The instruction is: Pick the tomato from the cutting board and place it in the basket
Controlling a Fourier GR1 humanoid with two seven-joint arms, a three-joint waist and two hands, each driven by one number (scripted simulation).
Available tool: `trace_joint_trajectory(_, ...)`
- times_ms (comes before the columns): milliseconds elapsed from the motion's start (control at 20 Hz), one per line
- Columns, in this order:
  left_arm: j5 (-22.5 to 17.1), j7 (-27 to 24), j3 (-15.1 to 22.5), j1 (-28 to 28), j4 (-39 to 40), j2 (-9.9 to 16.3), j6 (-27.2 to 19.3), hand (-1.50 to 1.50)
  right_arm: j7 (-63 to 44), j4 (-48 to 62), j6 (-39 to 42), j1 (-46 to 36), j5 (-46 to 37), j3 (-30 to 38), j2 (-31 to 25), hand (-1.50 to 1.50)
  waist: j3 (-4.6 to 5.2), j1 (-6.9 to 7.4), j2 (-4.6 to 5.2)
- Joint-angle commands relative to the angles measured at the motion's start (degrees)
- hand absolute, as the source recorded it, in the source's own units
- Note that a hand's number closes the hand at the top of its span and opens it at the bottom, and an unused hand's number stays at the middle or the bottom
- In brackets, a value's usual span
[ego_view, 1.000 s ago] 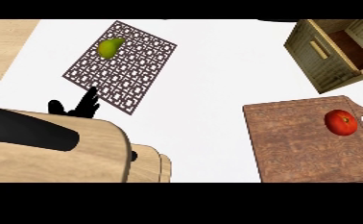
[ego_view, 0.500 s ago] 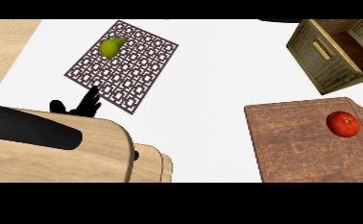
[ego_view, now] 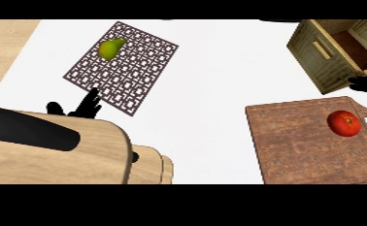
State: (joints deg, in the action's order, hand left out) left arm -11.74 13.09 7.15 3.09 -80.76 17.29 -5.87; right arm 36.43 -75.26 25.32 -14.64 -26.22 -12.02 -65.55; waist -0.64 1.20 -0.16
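tomato (ego_view: 344,123) at 3 o'clock, on cutting board (ego_view: 301,142), untouched | basket (ego_view: 333,53) at 2 o'clock | left hand (ego_view: 82,106) at 9 o'clock, fingers straight, holding nothing | right hand (ego_view: 358,83): dark sliver at right edge, fingers cannot be told | pear (ego_view: 109,49) on lattice mat (ego_view: 125,70), 11 o'clock

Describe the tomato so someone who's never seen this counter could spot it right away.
Find the brown wooden cutting board at the lower right of the white counter, just below the basket. The tomato sits near the board's upper right corner. It is the only round red thing here; the other fruit, a green pear, lies far left on a lattice mat.
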Motion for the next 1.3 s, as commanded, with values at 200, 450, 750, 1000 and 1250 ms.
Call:
trace_joint_trajectory(200, 2.15, 1.20, 2.61, -9.44, 1.33, -1.52, -0.90, 0.00, 2.90, 4.61, -2.82, -0.74, -3.93, -0.84, 3.66, -1.50, 0.60, 0.06, 0.26)
trace_joint_trajectory(450, 3.25, 1.63, 1.70, -6.17, 3.28, -2.15, -2.04, 0.00, 2.84, 6.75, -3.90, -2.24, -6.53, -2.58, 7.68, -1.50, 0.60, -0.21, 0.41)
trace_joint_trajectory(750, 0.48, 2.20, -1.47, -8.13, 1.17, 1.68, 2.24, 0.00, 0.54, 7.43, -5.78, -2.50, -10.22, -4.18, 11.21, -1.50, 0.63, -0.11, 0.20)
trace_joint_trajectory(1000, 2.48, -0.45, 0.65, -8.41, 3.37, -2.73, -0.08, 0.00, -0.65, 10.27, -9.11, -2.12, -14.97, -6.21, 13.45, -1.50, 0.62, -0.15, 0.39)
trace_joint_trajectory(1250, 0.87, 1.08, -2.31, -7.06, 2.53, 0.82, 2.85, 0.00, 2.73, 14.56, -6.51, -5.31, -15.64, -4.85, 11.26, -1.50, 0.61, -0.01, 0.37)
